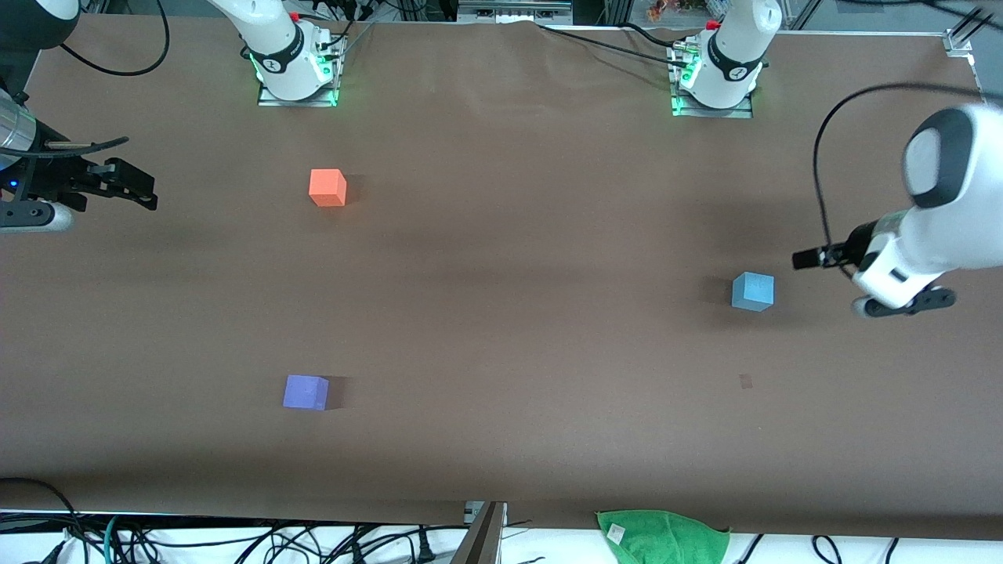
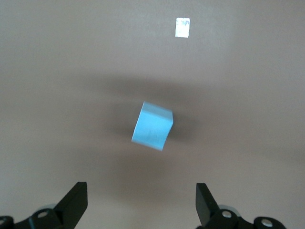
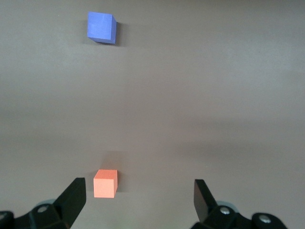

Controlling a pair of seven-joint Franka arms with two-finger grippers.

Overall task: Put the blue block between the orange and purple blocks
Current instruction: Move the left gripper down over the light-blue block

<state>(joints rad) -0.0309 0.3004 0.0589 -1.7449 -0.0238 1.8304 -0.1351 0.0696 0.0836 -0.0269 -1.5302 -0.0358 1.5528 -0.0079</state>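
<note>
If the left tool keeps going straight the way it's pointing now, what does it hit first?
Probably the blue block: in the left wrist view it sits centred ahead of the open left tool, with only bare table around it. Depth is unclear, so this is a judgement.
</note>
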